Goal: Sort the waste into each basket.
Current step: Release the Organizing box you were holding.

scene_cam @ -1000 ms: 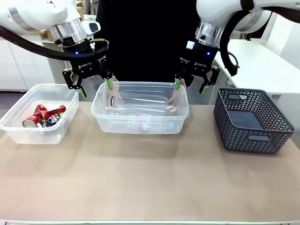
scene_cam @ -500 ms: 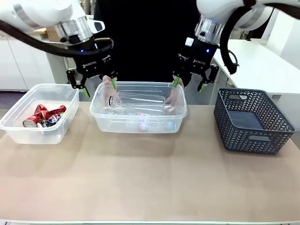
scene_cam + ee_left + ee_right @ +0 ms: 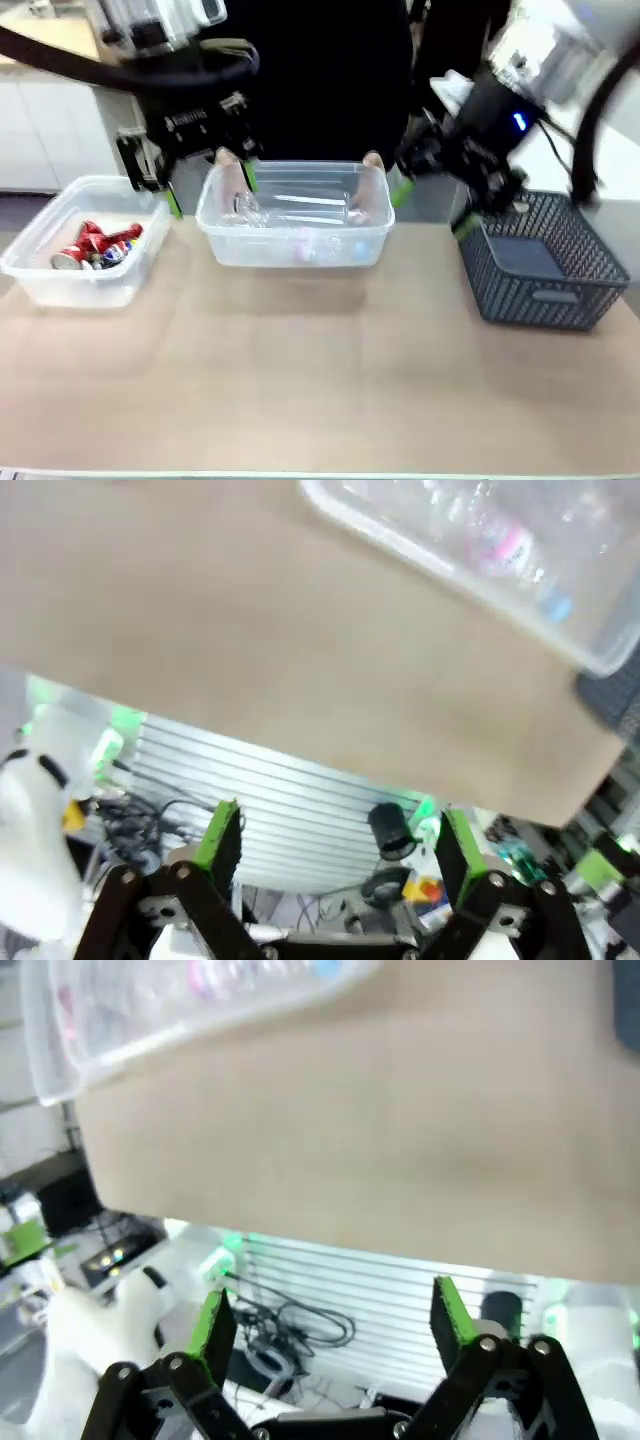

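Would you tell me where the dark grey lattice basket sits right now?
In the front view, the dark grey basket sits at the table's right end, right of the middle clear tub, with the right gripper hovering beside its far-left corner.

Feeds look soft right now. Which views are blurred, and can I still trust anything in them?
Front view: both arms smeared by motion, right tool worst; the cans and grey basket stay readable. Left wrist view: table and clear tub blurred, green pads sharper. Right wrist view: same, everything soft beyond the pads.
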`<action>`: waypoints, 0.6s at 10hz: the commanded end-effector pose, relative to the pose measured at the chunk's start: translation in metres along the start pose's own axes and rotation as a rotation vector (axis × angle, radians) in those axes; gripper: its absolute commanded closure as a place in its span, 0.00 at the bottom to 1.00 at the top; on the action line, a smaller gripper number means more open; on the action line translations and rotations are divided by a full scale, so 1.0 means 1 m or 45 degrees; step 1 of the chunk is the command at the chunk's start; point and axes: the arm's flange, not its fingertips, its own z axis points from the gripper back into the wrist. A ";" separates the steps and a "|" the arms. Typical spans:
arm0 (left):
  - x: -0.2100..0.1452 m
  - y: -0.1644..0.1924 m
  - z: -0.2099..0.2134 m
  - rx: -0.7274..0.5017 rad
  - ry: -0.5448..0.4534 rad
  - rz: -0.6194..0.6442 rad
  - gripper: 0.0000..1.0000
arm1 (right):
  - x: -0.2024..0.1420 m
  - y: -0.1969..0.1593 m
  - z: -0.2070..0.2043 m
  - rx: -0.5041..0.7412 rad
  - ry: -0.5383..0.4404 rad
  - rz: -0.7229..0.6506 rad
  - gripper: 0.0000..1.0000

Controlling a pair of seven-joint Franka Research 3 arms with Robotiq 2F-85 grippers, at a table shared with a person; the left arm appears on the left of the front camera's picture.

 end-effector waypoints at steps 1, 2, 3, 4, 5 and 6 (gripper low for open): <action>-0.034 0.014 -0.020 -0.020 -0.013 -0.042 0.00 | -0.041 -0.008 -0.015 0.026 -0.132 0.025 0.00; -0.040 0.015 -0.030 0.009 -0.025 -0.083 0.00 | -0.045 -0.010 -0.019 0.003 -0.176 0.040 0.00; -0.029 0.007 -0.005 0.000 -0.021 -0.023 0.00 | -0.031 -0.010 -0.004 -0.003 -0.054 0.016 0.00; -0.029 0.007 -0.005 0.000 -0.021 -0.023 0.00 | -0.031 -0.010 -0.004 -0.003 -0.054 0.016 0.00; -0.029 0.007 -0.005 0.000 -0.021 -0.023 0.00 | -0.031 -0.010 -0.004 -0.003 -0.054 0.016 0.00; -0.043 0.012 -0.014 0.012 -0.041 -0.028 0.00 | -0.047 -0.015 -0.009 -0.020 -0.105 0.032 0.00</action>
